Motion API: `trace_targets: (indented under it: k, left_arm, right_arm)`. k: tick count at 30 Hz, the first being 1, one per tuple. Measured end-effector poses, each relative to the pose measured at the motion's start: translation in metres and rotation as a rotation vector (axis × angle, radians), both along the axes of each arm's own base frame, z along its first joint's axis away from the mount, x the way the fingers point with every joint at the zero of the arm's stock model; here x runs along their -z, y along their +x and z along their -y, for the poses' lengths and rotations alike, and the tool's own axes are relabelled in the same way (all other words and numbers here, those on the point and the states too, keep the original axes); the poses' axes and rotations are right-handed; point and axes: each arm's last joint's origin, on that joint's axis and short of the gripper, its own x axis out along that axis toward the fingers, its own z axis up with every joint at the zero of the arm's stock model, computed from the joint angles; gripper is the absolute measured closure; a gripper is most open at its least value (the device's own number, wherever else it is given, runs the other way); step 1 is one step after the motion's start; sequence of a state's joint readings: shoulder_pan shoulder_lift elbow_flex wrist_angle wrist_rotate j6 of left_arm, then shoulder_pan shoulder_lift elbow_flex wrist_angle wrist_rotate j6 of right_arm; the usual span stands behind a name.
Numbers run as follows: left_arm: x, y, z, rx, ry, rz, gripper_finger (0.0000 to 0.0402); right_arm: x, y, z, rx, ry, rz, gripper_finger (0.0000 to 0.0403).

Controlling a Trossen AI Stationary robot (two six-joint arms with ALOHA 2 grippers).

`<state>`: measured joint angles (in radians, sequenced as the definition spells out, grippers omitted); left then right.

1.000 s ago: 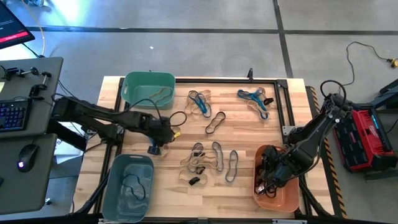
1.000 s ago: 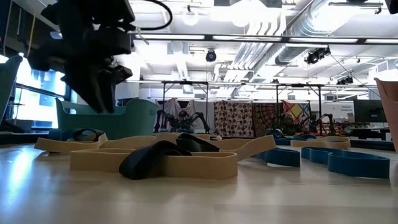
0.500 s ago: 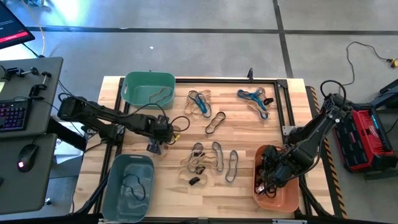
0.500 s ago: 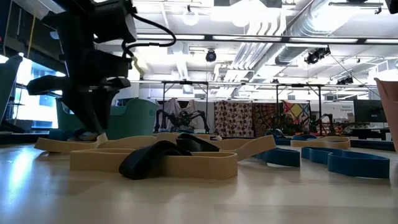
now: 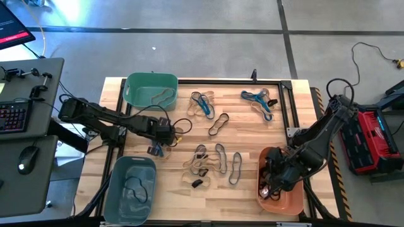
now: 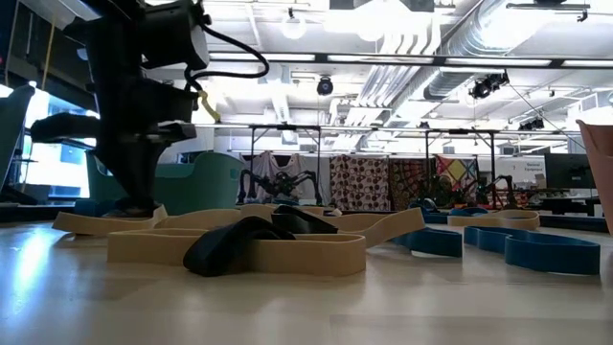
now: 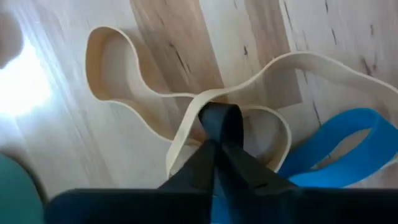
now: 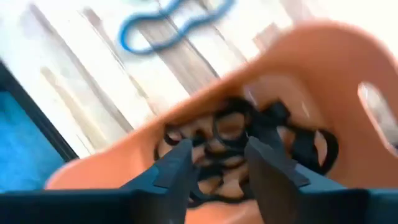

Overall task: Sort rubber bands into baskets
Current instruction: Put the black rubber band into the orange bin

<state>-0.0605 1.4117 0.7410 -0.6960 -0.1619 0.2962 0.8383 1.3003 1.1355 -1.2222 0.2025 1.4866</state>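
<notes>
My left gripper (image 7: 214, 146) is black, pinched on a black rubber band (image 7: 186, 102) next to a bright blue band (image 7: 339, 146), all on pale wood table (image 5: 246, 142); my orange basket (image 8: 298, 68) is full of black bands (image 8: 233, 134), teal-green basket (image 5: 151, 89), grey-blue basket (image 5: 129, 183)

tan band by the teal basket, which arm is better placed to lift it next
Left. The left gripper is down at the tan band's crossing, fingers closed on the black band. The right gripper is open over the orange basket, far across the table.
</notes>
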Motion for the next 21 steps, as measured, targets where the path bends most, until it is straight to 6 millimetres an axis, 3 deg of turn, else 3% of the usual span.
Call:
trace_targets:
  k: [6, 13, 21]
  left_arm:
    - [0.0, -0.001, 0.001, -0.015, -0.029, -0.003, 0.0399]
    - [-0.009, 0.003, 0.002, -0.074, -0.084, 0.005, 0.0401]
    - [-0.026, 0.019, 0.008, -0.142, -0.313, 0.1, 0.0401]
  right_arm:
    - [-0.004, 0.006, 0.002, -0.072, -0.112, 0.132, 0.039]
    - [-0.007, 0.03, 0.002, -0.157, -0.241, 0.331, 0.0398]
    - [0.013, 0.081, 0.005, -0.3, -0.423, 0.368, 0.0396]
